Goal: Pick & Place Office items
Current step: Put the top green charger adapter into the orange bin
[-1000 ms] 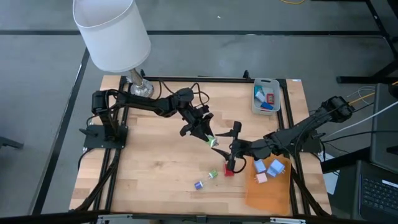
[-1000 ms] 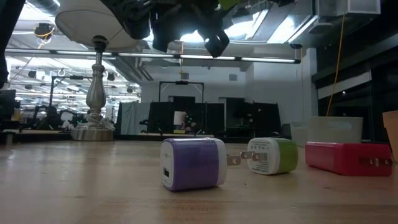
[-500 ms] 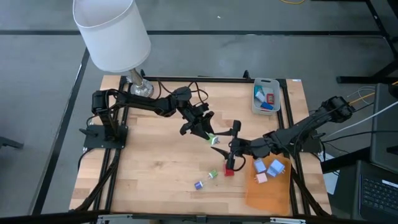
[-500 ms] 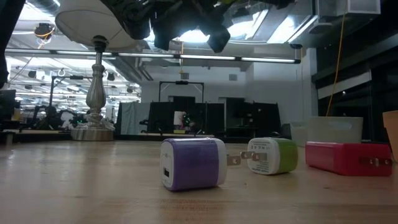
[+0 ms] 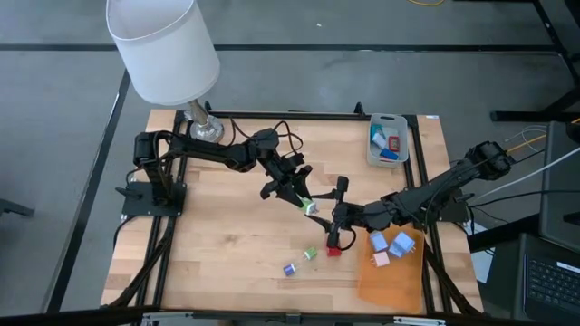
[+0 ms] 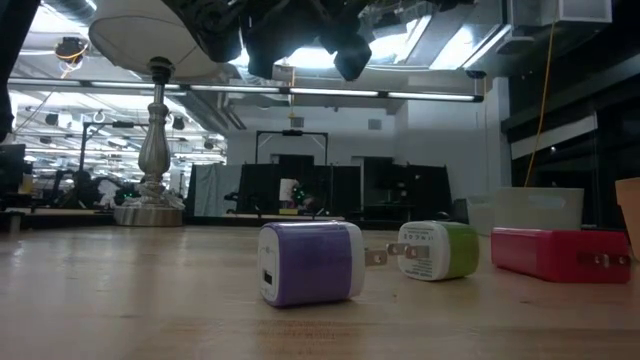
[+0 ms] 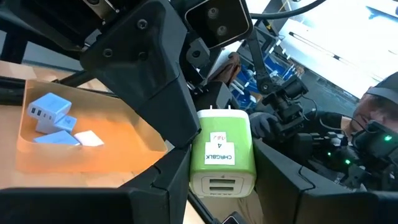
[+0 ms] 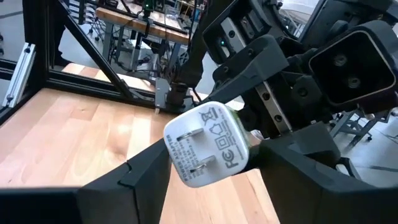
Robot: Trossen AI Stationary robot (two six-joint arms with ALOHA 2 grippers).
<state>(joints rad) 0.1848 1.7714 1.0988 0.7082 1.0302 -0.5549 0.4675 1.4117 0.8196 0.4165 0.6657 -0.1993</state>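
Observation:
The office items are small plug-in chargers. My left gripper (image 5: 306,201) is above the table's middle, shut on a green one (image 7: 221,152) with white ends. My right gripper (image 5: 324,215) meets it from the right, open, with its fingers (image 8: 146,174) standing close on either side of the charger's pronged white end (image 8: 205,146); I cannot tell if they touch it. A purple charger (image 6: 310,262), a second green one (image 6: 438,250) and a red one (image 6: 550,253) lie on the wood near the front. Blue and pink ones (image 5: 390,244) lie on the orange sheet (image 5: 391,276). My left gripper pinches the green charger between its two fingers (image 7: 171,177), by its two green sides near the port end (image 7: 221,183). The fingers point almost level from the table's far left. The charger is lifted clear of the table, its prongs (image 7: 221,110) pointing away toward the right gripper.
A grey tray (image 5: 388,122) with a few pieces in it sits at the far right. A lamp with a white shade (image 5: 163,45) stands on its metal base (image 5: 204,127) at the far left corner. The red charger (image 5: 333,248) lies just below my right gripper.
My right gripper has closed a little beside my left gripper and the green charger held there. The charger has stayed in the left gripper's hold above the table. The pieces on the table have not moved.

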